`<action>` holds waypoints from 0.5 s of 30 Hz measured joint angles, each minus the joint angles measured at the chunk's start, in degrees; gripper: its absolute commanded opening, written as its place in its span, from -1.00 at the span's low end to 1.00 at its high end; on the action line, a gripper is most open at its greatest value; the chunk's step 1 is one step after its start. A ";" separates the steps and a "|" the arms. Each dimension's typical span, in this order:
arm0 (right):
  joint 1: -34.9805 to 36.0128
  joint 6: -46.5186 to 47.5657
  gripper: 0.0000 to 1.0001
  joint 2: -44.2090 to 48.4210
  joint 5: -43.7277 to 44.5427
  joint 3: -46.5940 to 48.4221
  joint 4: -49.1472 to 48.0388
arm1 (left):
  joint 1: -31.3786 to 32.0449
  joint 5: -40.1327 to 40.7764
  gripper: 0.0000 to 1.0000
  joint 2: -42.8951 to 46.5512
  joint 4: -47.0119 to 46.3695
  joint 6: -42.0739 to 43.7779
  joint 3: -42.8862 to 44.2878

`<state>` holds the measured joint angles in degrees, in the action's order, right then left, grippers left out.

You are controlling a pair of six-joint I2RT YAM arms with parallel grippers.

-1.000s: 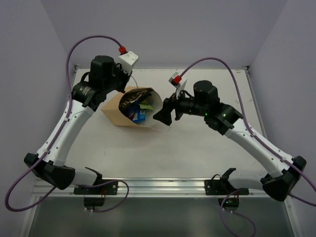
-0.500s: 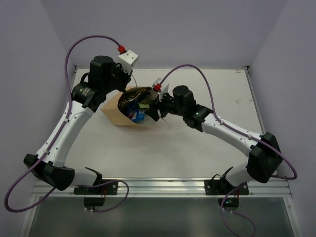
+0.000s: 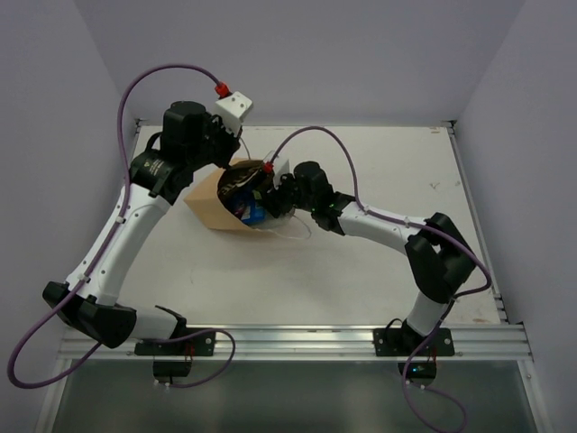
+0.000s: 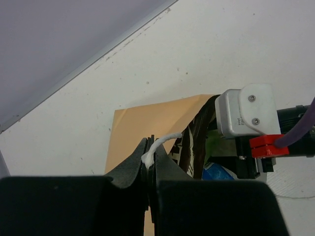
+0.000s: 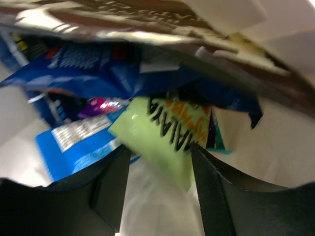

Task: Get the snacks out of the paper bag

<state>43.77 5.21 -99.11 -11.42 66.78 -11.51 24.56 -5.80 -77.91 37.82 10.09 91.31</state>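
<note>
- From above, the paper bag [image 3: 209, 206] sat on the table [image 3: 379, 162], its mouth facing the right claw [image 3: 263, 194], which reached inside among the snacks [image 3: 248, 212].
- At the left wrist, the left claw [image 4: 149, 158] was clenched on the bag's white string handle [image 4: 165, 140].
- At the right wrist, the right claw's fingers stood spread, with a green packet [image 5: 147, 135] between them and blue packets [image 5: 74, 142] beside it.

The right tool [image 5: 160, 164] has moved from beside the paper bag [image 3: 207, 209] into its mouth.
</note>
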 measured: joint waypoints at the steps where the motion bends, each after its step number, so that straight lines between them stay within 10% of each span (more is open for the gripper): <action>1: 0.00 0.02 0.01 -0.74 0.39 0.28 -0.52 | 0.00 0.02 -1.00 0.00 0.15 0.00 0.13; 7: 0.00 0.35 -1.00 -2.54 3.19 1.66 -3.34 | 0.00 0.11 -1.00 0.04 0.76 0.13 0.20; 15: -0.15 -1.09 -1.00 6.75 2.40 -1.22 2.64 | 0.00 1.57 -1.00 1.07 0.85 1.38 -0.07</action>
<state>43.62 4.12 -92.36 -9.02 65.56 -8.86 24.56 -4.23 -76.84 38.68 11.46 91.24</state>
